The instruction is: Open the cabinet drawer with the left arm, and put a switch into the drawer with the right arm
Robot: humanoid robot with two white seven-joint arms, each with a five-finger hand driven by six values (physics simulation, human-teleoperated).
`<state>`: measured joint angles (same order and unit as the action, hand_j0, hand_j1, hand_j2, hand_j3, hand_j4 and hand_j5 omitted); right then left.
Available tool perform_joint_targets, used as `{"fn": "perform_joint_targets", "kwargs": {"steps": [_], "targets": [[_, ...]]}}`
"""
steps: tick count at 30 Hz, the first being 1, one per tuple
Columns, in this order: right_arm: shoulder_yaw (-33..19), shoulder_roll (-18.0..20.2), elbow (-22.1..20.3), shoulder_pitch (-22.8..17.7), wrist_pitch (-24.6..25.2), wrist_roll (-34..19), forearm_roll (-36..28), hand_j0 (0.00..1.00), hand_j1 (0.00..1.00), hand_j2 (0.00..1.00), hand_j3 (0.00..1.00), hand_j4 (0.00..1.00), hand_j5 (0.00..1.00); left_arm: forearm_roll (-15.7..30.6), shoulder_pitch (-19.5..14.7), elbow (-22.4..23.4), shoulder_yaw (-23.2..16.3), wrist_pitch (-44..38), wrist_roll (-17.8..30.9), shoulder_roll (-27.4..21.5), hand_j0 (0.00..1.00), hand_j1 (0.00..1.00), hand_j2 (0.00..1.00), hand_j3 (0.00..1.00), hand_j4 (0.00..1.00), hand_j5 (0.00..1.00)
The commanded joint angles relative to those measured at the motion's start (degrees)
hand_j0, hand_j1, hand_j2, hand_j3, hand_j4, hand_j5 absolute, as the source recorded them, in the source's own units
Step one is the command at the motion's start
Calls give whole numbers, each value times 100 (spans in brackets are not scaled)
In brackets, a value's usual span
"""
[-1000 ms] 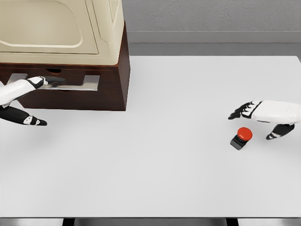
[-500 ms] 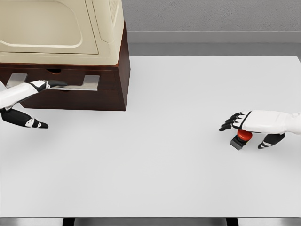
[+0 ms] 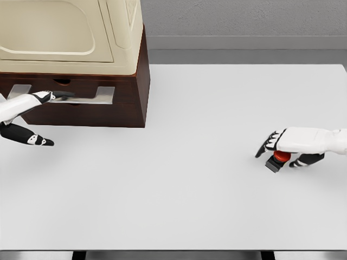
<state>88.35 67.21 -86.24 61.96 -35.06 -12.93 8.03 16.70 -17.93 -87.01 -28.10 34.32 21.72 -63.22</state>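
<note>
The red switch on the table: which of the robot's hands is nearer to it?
Right. The right hand sits directly over the red switch, fingers curling around it. The left hand is far across the table at the drawer handle.

Table: I work over a broad white table [image 3: 179, 200] that fills most of my view, its surface matte and evenly lit.
Table edge: the near edge runs along the bottom, with dark supports showing below it at left and right.
Wall: beyond the far edge stands a grey, rough-textured wall [image 3: 244, 16].
Ledge: a paler grey band [image 3: 244, 42] runs along the wall's base, with a darker strip under it.
Light: soft and diffuse, throwing only faint shadows on the tabletop.
Far left: a cream appliance housing [image 3: 70, 32] sits above dark brown wood.
</note>
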Motion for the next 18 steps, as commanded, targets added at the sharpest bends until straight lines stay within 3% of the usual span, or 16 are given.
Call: {"fn": "perform_joint_targets", "kwargs": {"steps": [1, 3, 4, 5, 12, 18], "targets": [[-11, -67, 63, 0, 6, 1, 102, 62, 62, 62, 62, 62, 62, -124, 0, 44, -46, -4, 87, 3, 100, 100, 100, 100, 100, 100], [33, -182, 186, 0, 6, 10, 155, 61, 61, 61, 61, 61, 61, -115, -18, 17, -46, 5, 131, -24, 100, 100, 100, 100, 100, 100], [33, -190, 186, -18, 6, 10, 216, 49, 49, 49, 49, 49, 49, -97, -18, 0, -46, 5, 201, -41, 100, 100, 100, 100, 100, 100], [33, -234, 186, -18, 6, 10, 269, 45, 45, 45, 45, 45, 45, -80, -26, -9, -46, 5, 210, -59, 100, 100, 100, 100, 100, 100], [-46, -146, 186, 9, 6, 36, 269, 37, 37, 37, 37, 37, 37, 0, -53, -115, -37, 49, 412, -191, 100, 100, 100, 100, 100, 100], [-81, -164, 177, 44, 6, 493, -65, 36, 36, 36, 36, 36, 36, 158, -53, -326, -28, 58, 412, -410, 100, 100, 100, 100, 100, 100]]}}
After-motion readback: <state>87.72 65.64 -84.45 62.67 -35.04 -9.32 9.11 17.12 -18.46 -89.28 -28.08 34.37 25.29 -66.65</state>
